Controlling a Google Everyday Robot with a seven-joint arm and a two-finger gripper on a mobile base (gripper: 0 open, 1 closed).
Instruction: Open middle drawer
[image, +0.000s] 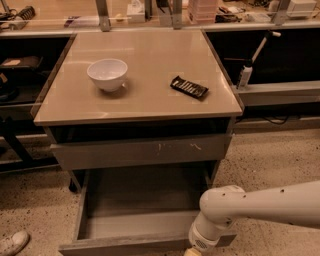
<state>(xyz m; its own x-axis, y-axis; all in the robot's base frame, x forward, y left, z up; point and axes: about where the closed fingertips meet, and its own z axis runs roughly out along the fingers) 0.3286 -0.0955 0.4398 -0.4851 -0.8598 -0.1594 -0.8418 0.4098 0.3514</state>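
The middle drawer (136, 226) is pulled out.
The end effector (192, 252) sits by its front right edge; I cannot tell if it is spread or pinching.

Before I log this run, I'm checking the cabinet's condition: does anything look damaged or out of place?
Only minor wear: pale scratches mark the taller drawer front above the pulled-out middle drawer. The bowl sits upright; the end effector is at that drawer's front edge.
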